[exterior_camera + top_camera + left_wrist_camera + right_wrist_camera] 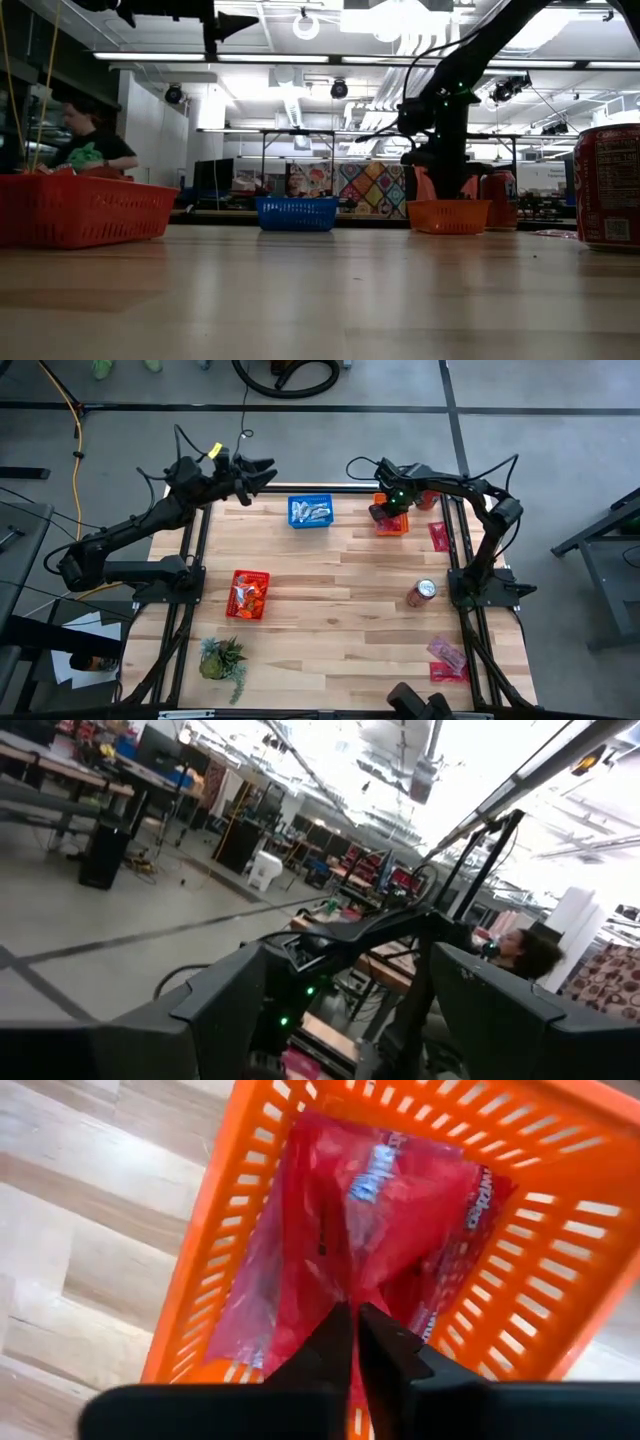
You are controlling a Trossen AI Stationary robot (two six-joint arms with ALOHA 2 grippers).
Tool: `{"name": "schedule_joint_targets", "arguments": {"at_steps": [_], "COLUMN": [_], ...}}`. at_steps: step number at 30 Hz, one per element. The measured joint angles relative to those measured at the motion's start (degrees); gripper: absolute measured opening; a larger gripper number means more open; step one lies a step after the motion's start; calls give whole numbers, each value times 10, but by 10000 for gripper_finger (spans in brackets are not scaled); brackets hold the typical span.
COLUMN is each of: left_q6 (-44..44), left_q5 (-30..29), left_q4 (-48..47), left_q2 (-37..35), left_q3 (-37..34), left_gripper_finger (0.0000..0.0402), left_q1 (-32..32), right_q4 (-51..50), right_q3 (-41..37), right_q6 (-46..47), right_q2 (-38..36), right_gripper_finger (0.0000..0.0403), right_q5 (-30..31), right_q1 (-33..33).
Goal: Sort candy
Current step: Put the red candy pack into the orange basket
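Right pincer [355, 1325] opens at red candy [400, 1210], narrow, over the orange basket [560, 1240]

1. The high view looks straight down on the whole pale wooden plank table [340, 600], far enough off to take in the floor around it.
2. The low view sits at tabletop height, facing level across the table toward the orange mesh plastic basket [447, 215] and the room behind.
3. The right wrist view looks steeply down into that basket [560, 1240] from close above; all three views share it.
4. The left wrist view faces outward across the room.
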Motion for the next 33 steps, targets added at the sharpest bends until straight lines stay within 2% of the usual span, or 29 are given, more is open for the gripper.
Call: {"name": "schedule_joint_targets", "arguments": {"at_steps": [2,7,11,14,17,24,33], "left_q6": [0,0,0,0,0,0,14], "left_q5": [0,4,4,4,5,5,5], "left_q4": [-9,-15,-15,-15,-15,-15,-15], "left_q2": [0,0,0,0,0,0,0], "left_q3": [0,0,0,0,0,0,0], "left_gripper_finger": [271,271,271,271,271,271,271], "left_q1": [0,0,0,1,1,1,1], "right_q4": [0,-2,-36,-73,-97,-220,-169], "right_q3": [0,0,19,39,40,27,-136], "right_q6": [0,-14,-25,-22,5,84,152], "right_q2": [-1,-30,-82,-136,-192,-255,-261], "right_gripper_finger": [37,123,185,212,221,222,222], "right_q5": [0,1,3,5,19,174,167], "right_q1": [1,4,4,12,29,57,-1]}}
